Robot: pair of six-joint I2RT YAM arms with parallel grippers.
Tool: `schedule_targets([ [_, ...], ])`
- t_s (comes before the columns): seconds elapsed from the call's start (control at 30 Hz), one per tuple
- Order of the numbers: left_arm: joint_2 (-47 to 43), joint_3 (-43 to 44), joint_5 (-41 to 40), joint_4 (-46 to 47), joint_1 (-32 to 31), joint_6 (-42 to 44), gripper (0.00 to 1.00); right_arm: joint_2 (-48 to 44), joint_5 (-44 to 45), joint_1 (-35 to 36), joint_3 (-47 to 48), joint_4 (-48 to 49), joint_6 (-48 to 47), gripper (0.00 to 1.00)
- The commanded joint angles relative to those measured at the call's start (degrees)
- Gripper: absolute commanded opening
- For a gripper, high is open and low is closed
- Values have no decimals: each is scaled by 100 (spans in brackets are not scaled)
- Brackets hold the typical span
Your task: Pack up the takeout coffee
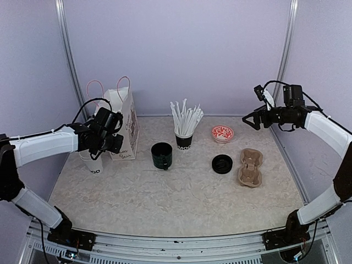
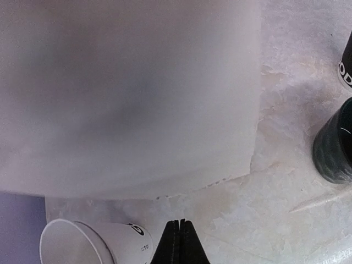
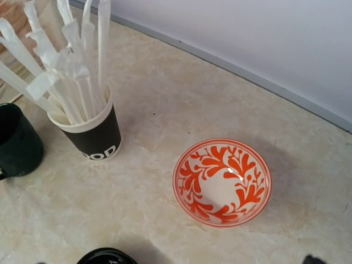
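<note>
Two nested white paper cups [image 1: 92, 163] with black lettering stand at the left, beside a white paper bag [image 1: 127, 127]. They also show in the left wrist view [image 2: 93, 245], open and without a lid. One cup sits inside the other. A round black lid [image 1: 221, 164] lies right of centre, and its edge shows in the right wrist view [image 3: 107, 257]. My left gripper [image 1: 114, 146] is shut and empty [image 2: 180, 242], just right of the cups and close to the bag's side [image 2: 126, 93]. My right gripper [image 1: 248, 120] hangs high at the right, open and empty, to the right of the orange bowl.
A black cup of white straws [image 1: 183, 139] [image 3: 91, 129] and a squat black mug [image 1: 161, 155] [image 2: 335, 146] stand mid-table. An orange-patterned bowl [image 1: 222, 132] [image 3: 222, 181] sits behind the lid. A brown cardboard cup carrier [image 1: 250, 168] lies at the right.
</note>
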Motion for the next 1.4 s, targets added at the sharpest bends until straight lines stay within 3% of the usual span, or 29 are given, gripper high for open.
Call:
schedule_targets([
  [0.0,502,591,181,216,109,278,6,87,-137,-74,121,-139,-77,99],
  [0.1,517,831,205,-528,-14,-124,15,62,-237,-76,140,-213,-132,99],
  [0.2,143,858,9,-1228,-316,-664,33,25,-349,-70,111,-281,-196,99],
  [0.37,-467,1173,234,-2716,-116,-1609,41,134,-602,-69,174,-434,-241,99],
  [0.53,-479,1123,858,-3351,591,-1730,41,202,-873,-69,254,-535,-356,99],
  [0.77,-135,957,1514,-3161,1489,-1315,41,188,-1136,-69,236,-584,-362,99],
  [1.23,538,1244,1538,-2793,1750,-912,32,324,-1151,-65,182,-564,-358,99],
  [1.37,654,1321,1530,-2817,1754,-877,19,345,-1159,-65,181,-564,-356,99],
])
